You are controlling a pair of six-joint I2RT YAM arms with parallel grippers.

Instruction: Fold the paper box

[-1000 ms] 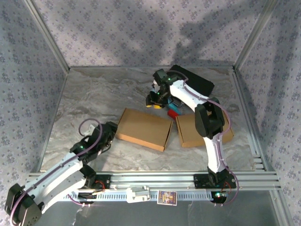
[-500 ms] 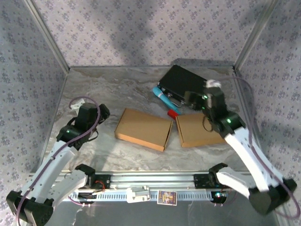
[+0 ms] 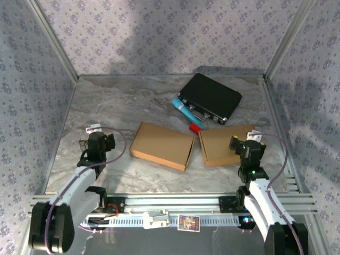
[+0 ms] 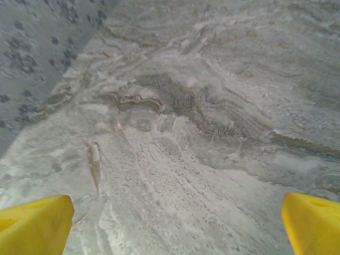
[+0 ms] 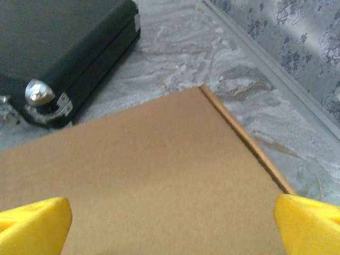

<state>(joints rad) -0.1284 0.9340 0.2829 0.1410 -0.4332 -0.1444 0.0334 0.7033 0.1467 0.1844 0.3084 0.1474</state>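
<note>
Near the table's (image 3: 122, 101) front edge, both arms have pulled back since a second ago; left gripper (image 4: 172, 222) has left the left paper box (image 3: 162, 145) and sits over bare marble; right gripper (image 5: 171, 224) has come off the black case (image 3: 210, 96) and hangs over the right paper box (image 3: 223, 143); both sets of yellow fingers (image 4: 37, 223) spread wide, nothing between them; boxes unmoved mid-table, side by side, flat; contents hidden; case shut, contents can't tell; blue pen (image 3: 183, 109) just beside it; small red piece (image 3: 195, 127) between the boxes' far corners.
</note>
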